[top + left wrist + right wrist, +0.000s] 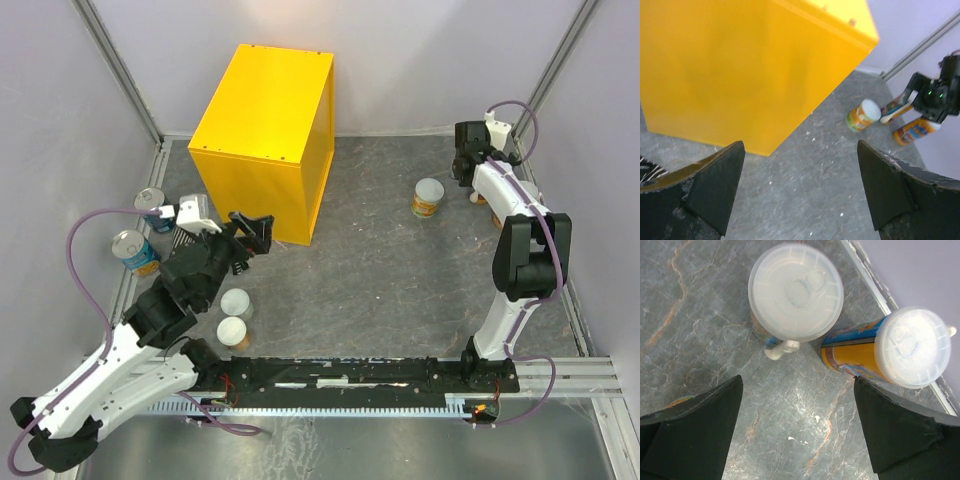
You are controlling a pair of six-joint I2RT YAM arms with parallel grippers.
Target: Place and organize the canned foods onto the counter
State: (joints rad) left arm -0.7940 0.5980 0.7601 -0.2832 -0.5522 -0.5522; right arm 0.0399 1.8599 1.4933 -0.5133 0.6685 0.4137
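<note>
The left gripper [800, 195] hangs with fingers spread and empty just before the near face of the yellow counter [265, 140]. The right gripper [797, 435], also spread and empty, hovers above two tall tubes [912, 346] well to the counter's right. On the table [380, 270], an orange tub [428, 197] stands right of the counter, two blue-labelled tins [133, 250] left of it, and two pale-lidded tubs [237, 303] in front of it.

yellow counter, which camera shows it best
The top external view: the whole yellow counter shows there, top and two sides. The left wrist view catches only part of it, cropped by the frame. The right wrist view shows none of it.
</note>
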